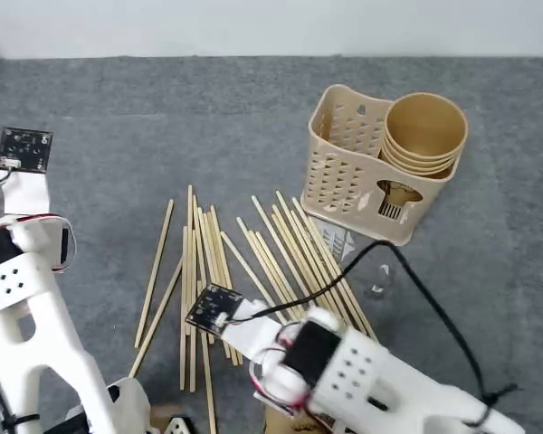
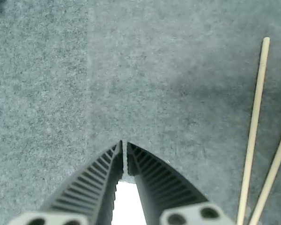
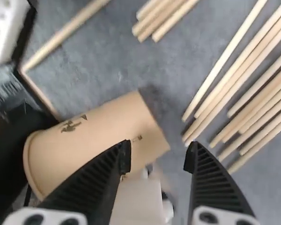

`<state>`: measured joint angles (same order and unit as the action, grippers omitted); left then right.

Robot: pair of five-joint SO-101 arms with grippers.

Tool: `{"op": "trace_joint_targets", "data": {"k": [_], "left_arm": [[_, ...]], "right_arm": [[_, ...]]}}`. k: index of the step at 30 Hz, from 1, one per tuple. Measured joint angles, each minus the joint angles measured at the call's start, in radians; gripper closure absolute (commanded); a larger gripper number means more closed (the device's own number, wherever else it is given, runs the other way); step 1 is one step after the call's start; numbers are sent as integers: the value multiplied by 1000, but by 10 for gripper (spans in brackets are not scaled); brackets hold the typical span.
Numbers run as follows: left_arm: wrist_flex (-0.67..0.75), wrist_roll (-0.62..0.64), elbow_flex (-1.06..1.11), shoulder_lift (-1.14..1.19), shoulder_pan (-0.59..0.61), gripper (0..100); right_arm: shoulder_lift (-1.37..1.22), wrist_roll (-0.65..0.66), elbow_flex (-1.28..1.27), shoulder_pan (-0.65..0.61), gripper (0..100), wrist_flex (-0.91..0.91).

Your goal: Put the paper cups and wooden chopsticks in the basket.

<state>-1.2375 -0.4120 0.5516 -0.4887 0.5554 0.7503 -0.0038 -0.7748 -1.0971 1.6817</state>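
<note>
Cup (image 3: 79,138) beneath right end effector (image 3: 157,146)

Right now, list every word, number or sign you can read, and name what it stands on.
No text reads clearly.
Tan paper cup lying on its side: dark printed marks, too blurred to read.
Stacked tan paper cups in the beige perforated basket: dark print behind the cut-out, too small to read.

Stacked paper cups (image 1: 425,127) sit in the basket (image 1: 344,167) at the bench's (image 1: 163,117) far right, with chopsticks (image 1: 202,253) spread before it, leftward.
</note>
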Motion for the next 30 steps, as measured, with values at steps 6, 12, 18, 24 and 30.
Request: {"op": "trace_joint_targets", "data": {"k": [6,12,18,24,30], "left_arm": [[0,0,0,0,0,984],[0,0,0,0,0,984],[0,0,0,0,0,984],[3,0,0,0,0,984],[3,-2,0,0,0,984]], "right_arm": [[-195,23,32,0,786,23],[-275,86,48,80,786,-84],[-463,190,46,278,786,-370],[-597,227,32,321,786,-549],[-611,233,97,377,786,-647]]}}
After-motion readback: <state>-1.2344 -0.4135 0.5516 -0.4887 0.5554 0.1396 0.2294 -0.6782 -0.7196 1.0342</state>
